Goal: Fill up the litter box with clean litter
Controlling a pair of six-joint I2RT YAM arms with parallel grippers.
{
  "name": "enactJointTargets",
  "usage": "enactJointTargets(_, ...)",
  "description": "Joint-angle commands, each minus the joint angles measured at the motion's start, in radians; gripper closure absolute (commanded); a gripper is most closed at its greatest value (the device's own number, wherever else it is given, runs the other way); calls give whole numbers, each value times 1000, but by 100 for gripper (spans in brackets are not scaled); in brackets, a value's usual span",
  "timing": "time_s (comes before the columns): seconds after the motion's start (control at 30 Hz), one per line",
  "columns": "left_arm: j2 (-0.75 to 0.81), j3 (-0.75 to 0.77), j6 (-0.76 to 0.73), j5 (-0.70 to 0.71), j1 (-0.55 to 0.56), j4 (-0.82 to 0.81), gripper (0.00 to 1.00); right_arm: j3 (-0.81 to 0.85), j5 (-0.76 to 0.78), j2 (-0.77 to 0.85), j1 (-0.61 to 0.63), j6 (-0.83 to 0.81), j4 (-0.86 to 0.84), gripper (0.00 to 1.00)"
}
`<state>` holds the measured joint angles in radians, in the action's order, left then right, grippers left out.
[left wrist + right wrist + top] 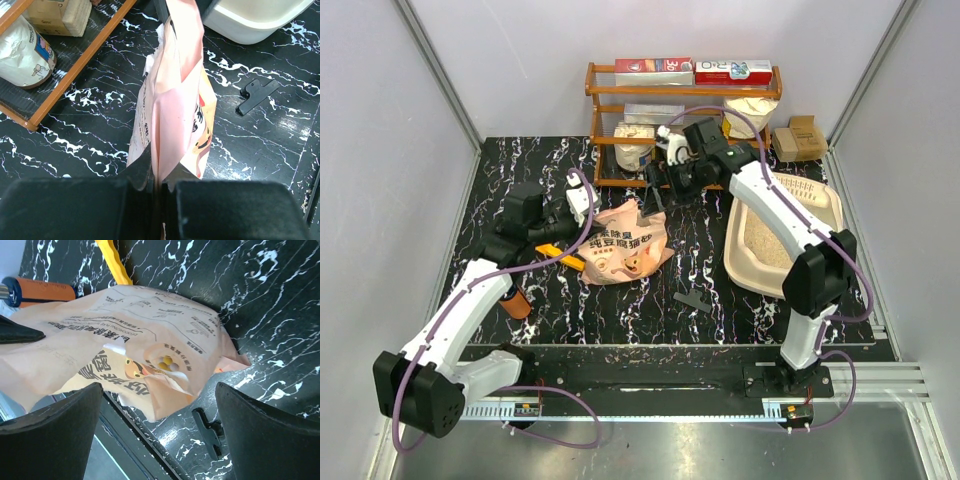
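Left tool (156, 172) is clamped on the bag (175, 100): a folded edge of the pink-orange film is pinched flat between the jaws, no gap visible. The bag sits crumpled on the black marbled surface (620, 312), mid-area, printed side with the cartoon animal facing up.

Right tool (157, 395) is held above the bag, jaws spread wide, the bag's upper edge between them. No contact with the film is seen in the wrist view.

Litter box (733, 258) is placed at the right side of the surface, well apart from the bag, with the right arm crossing over it. Beige litter (760, 247) is seen inside, covering the visible part of the floor (depth cannot be judged).

A black clip (693, 299) lies on the surface between bag and litter box, touching neither. A yellow piece (115, 262) is seen just beside the bag's left edge, an orange cylinder (515, 303) farther left. The wooden rack (680, 98) stands at the far edge, a white sack (22, 55) on its lower shelf.
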<state>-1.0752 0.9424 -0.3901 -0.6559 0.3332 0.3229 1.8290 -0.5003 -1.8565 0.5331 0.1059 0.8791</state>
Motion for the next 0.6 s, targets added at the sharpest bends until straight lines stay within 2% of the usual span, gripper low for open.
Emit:
enactJointTargets(0.0,61,15,16,-28,7,-154,100,10,-31,62,-28,23,-40,1)
enactJointTargets(0.37,70,16,27,-19,15,-150,100,12,25,-29,24,29,-54,2)
enactJointTargets(0.57,70,13,30,-11,17,-153,100,-5,354,-52,88,92,-26,0)
